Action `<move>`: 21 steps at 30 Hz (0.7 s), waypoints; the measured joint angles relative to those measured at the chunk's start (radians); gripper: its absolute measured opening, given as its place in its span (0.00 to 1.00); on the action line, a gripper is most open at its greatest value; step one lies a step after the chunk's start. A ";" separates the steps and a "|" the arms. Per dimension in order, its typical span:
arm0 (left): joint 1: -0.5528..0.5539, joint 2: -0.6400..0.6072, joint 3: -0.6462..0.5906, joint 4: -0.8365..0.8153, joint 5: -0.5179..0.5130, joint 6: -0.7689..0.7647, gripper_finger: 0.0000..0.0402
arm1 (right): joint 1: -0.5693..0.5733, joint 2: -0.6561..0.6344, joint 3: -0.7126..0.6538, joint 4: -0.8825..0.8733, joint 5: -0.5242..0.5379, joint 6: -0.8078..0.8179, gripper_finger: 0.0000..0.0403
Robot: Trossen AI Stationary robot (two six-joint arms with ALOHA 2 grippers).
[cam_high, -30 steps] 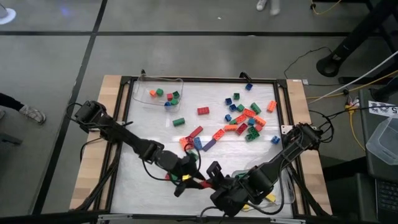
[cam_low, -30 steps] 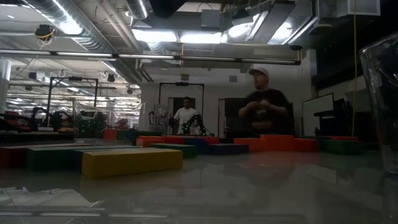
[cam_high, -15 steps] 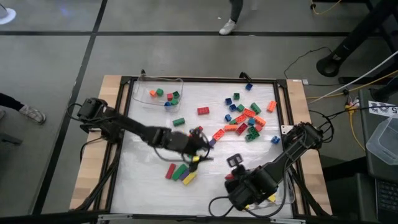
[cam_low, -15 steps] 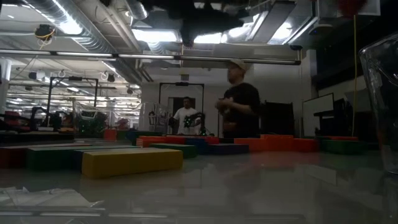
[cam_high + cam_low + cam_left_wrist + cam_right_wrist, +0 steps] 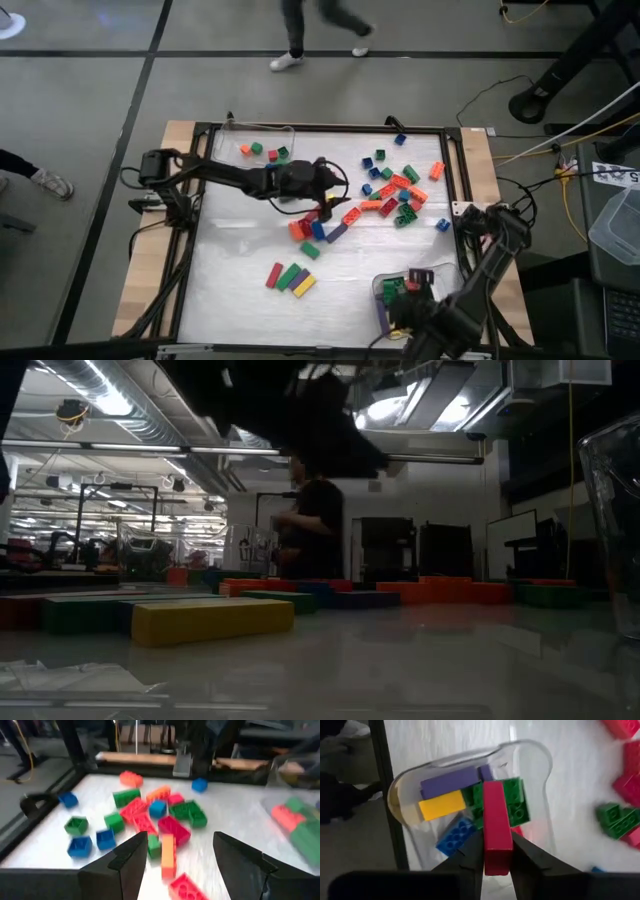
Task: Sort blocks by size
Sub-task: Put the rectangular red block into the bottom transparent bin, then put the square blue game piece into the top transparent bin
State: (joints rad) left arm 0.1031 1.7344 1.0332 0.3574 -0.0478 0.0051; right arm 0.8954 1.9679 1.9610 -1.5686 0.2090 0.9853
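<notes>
Blocks of several colours lie scattered at the far right of the white table (image 5: 230, 290), with a cluster (image 5: 395, 190) there. A red, a green and a yellow block (image 5: 290, 278) lie side by side near the front. My left gripper (image 5: 322, 195) (image 5: 180, 837) is open above the table's middle, higher than a small heap (image 5: 165, 827) just ahead of its fingers. My right gripper (image 5: 415, 280) (image 5: 497, 837) is shut on a long red block (image 5: 497, 820) over the clear tray (image 5: 470, 755) at the near right, which holds purple, yellow, green and blue blocks. My right gripper pinches the long red block between its two fingers, on its two long sides near one end (image 5: 497, 855). The fingers come from above, pointing down. The block's length runs on past the fingertips, and it hangs clear above the tray's blocks.
A second clear tray (image 5: 255, 150) with a few small blocks stands at the far left. A black frame (image 5: 200, 240) rims the table. In the low view the yellow block (image 5: 212, 620) lies in front and a person walks in the room beyond.
My left gripper has swung from the table's near middle toward the far edge, up to the block heap. My right gripper has carried the red block from the near middle toward the right edge, over the near-right tray, and has rolled. The red, green and yellow blocks stay near the front.
</notes>
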 joint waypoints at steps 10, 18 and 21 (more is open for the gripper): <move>0.078 0.156 0.035 0.104 0.018 0.106 0.53 | 0.054 0.098 0.000 0.003 -0.014 0.141 0.23; 0.104 0.235 0.154 0.064 0.046 0.082 0.53 | 0.006 0.110 -0.001 -0.002 -0.030 0.111 0.23; 0.104 0.241 0.188 -0.005 0.071 0.081 0.53 | -0.037 0.074 -0.001 -0.002 0.034 0.060 0.22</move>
State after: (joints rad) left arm 0.2073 1.9751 1.2215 0.3524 0.0231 0.0864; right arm 0.8586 2.0418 1.9598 -1.5702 0.2429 1.0458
